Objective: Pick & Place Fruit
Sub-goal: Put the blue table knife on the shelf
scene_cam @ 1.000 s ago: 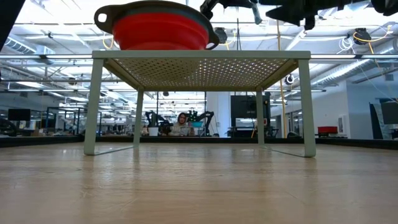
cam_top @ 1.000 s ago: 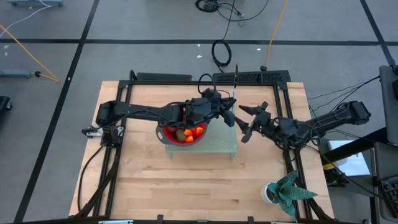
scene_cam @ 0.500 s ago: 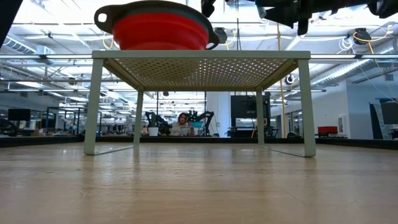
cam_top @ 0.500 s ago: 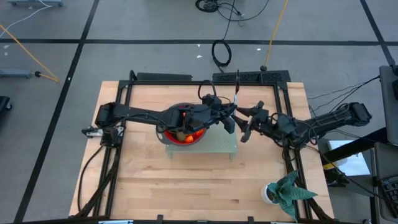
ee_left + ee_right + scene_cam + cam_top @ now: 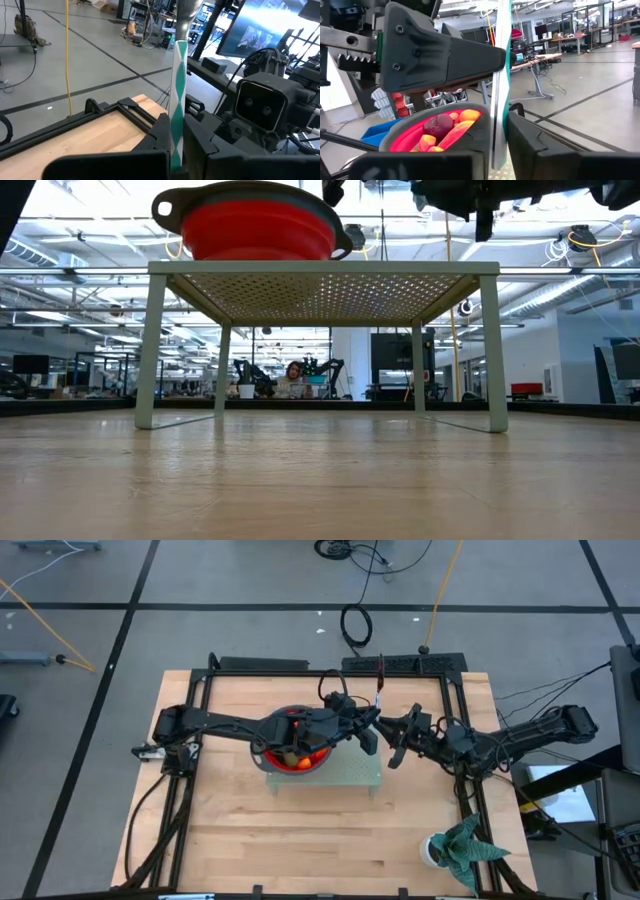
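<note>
Wooden table [image 5: 300,830], pale perforated stand [image 5: 320,280] on it, red bowl [image 5: 293,752] on the stand, fruit [image 5: 298,755] held inside it, left gripper [image 5: 368,730] beside the bowl, fingers clamped on a green-and-white striped knife [image 5: 177,100], right gripper [image 5: 398,738] just beside, fingers closed on the same knife.

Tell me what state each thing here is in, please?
knife: upright, held off the table.
left gripper: shut on the knife's green-and-white handle.
right gripper: up against the knife, opposite the left one.
red bowl: upright on the stand.
fruit: piled in the bowl.
stand: standing on its legs.
potted plant: upright at the table corner.
</note>
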Available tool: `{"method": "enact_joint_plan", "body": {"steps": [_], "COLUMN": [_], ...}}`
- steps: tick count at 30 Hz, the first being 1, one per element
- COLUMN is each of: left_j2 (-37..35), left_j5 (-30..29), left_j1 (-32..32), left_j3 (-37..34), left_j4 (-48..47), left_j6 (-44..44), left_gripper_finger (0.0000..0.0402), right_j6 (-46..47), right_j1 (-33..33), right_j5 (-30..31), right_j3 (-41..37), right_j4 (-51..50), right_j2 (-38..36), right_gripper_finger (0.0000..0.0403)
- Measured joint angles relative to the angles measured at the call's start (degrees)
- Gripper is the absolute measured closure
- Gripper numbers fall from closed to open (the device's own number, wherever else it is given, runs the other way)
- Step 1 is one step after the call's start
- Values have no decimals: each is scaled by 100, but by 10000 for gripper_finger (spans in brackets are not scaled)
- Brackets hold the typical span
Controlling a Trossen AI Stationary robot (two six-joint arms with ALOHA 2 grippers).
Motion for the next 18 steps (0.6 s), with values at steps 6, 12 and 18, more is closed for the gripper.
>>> {"method": "enact_joint_plan", "body": {"steps": [6, 12, 18], "left_j2": [0, 0, -7], "left_j5": [-12, 35, 287], "left_j1": [0, -2, -16], "left_j3": [0, 0, 0], "left_j4": [-22, -50, -84], "left_j6": [-18, 49, 227], "left_gripper_finger": [387, 387, 366], "right_j6": [127, 349, 512], "right_j1": [0, 2, 4], "right_j5": [-6, -36, -208], "right_j3": [0, 0, 0], "right_j4": [-8, -98, -95], "right_j2": [0, 0, 0], "right_gripper_finger": [371, 371, 376]}}
